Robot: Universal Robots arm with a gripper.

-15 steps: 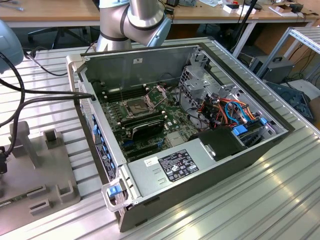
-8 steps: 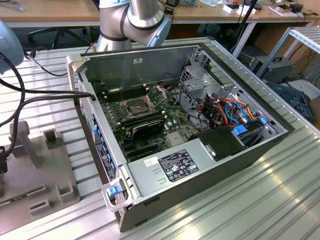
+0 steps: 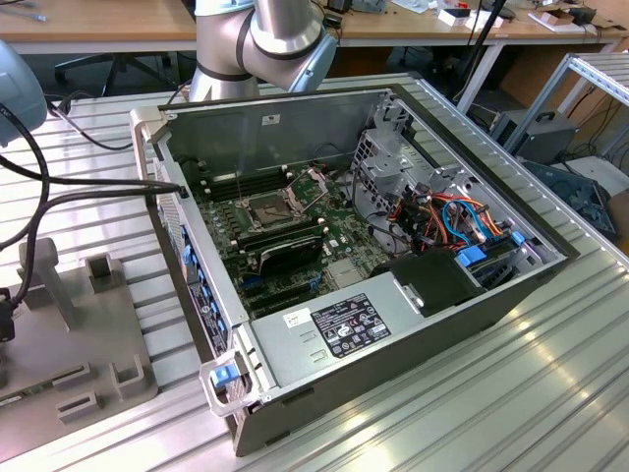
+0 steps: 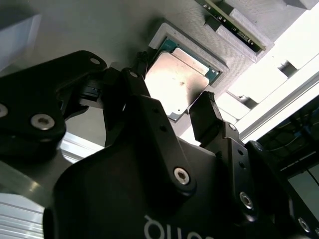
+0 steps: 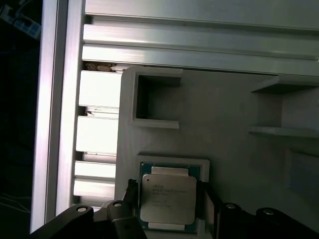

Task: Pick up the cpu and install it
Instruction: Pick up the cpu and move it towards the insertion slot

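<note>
Gripper [image 5: 167,193] jaws apart, straddling the cpu [image 5: 168,199], close on two opposite edges. Cpu lies flat in its recess in the grey holder [image 5: 224,124]. Risk: an off-centre close could tilt it against the recess wall, so it jams or slips.

Tabletop [image 3: 491,393]: ribbed silver aluminium profile, with bright glints of light towards the exterior view's right.
Benches [image 3: 98,25]: pale wood tops, running across the back, small clutter on them.
Shelf frame [image 3: 601,79]: bare metal, back right.
Grey box [image 3: 536,133]: beside the frame.
</note>
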